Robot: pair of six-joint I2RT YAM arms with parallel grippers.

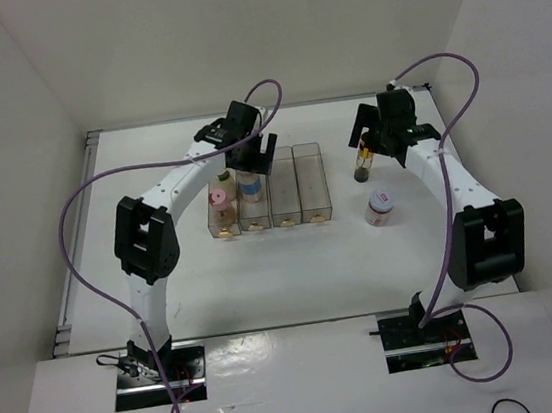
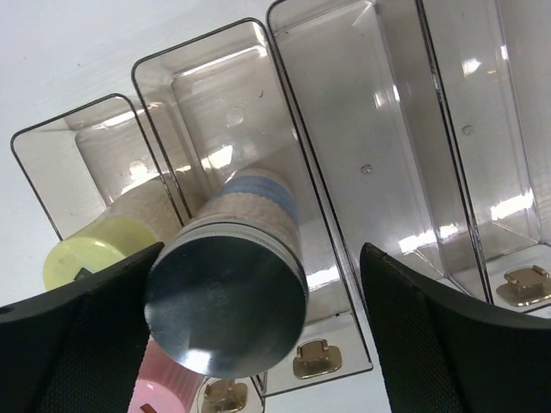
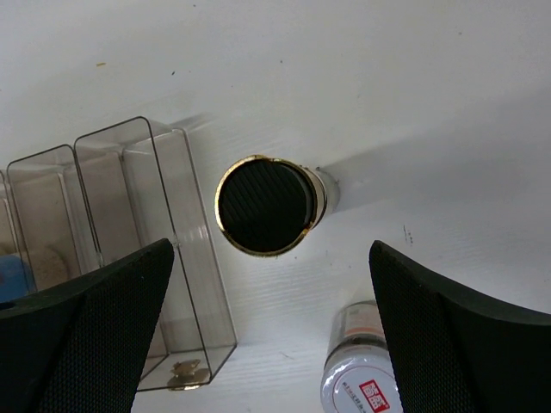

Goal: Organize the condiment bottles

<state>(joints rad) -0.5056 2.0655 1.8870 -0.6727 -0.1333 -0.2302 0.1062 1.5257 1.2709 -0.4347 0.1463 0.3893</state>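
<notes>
The wider jar with a blue band stands in the second clear bin, its lid shiny grey in the left wrist view. My left gripper is open around it from above, the lid close to the left finger. The yellow-green-capped jar and pink-capped jar stand in the leftmost bin. The slim dark brown bottle stands on the table right of the bins. My right gripper is open and empty above it. The white-lidded jar with a red mark stands nearer, also in the top view.
Several clear rectangular bins stand side by side mid-table; the third and fourth hold nothing. White walls enclose the table on the left, back and right. The left arm arches over the table's left part.
</notes>
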